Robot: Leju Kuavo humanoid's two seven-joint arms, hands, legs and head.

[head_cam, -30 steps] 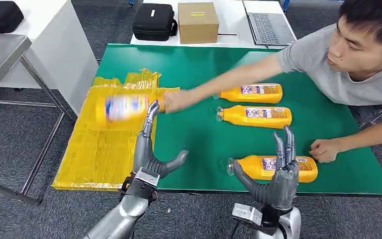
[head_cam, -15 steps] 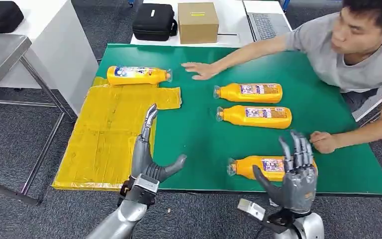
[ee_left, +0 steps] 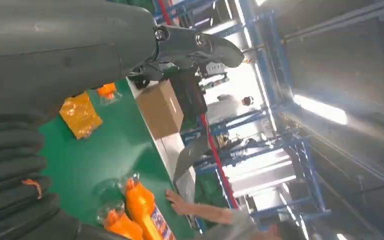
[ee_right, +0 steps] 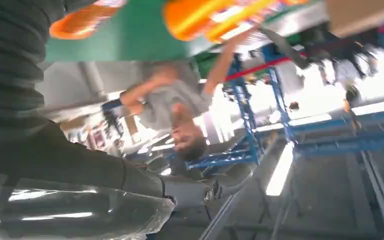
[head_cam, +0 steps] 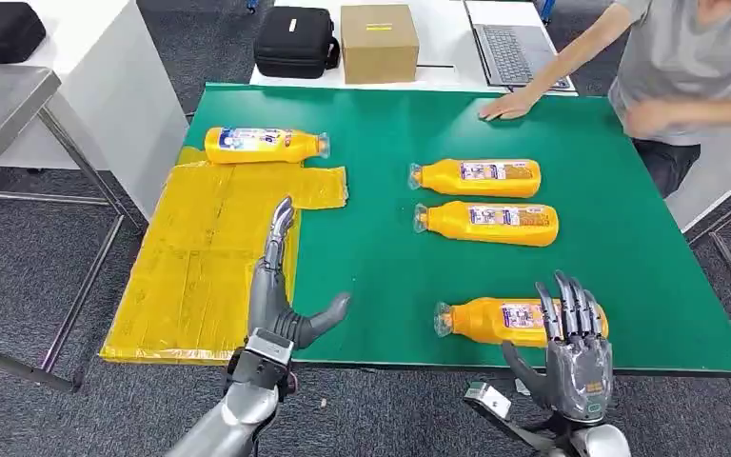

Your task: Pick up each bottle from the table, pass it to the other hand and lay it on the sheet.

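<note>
With fingers spread and empty, the right hand (head_cam: 573,354) seemingly hovered at six o'clock of the nearest bottle (head_cam: 519,320), its grasp apparently next; the left hand (head_cam: 281,286) waited open.

The left hand (head_cam: 281,295) is dark grey metal with slim jointed fingers on a black wrist collar and silver forearm. At 5 o'clock, the right hand (head_cam: 571,347) looks similar.

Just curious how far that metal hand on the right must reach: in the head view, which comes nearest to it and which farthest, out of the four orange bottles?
From the right hand:
1. Front bottle, just beyond its fingertips.
2. Middle bottle, further back.
3. Rear bottle, behind that.
4. Far-left bottle, at the yellow sheet's back edge.
</note>
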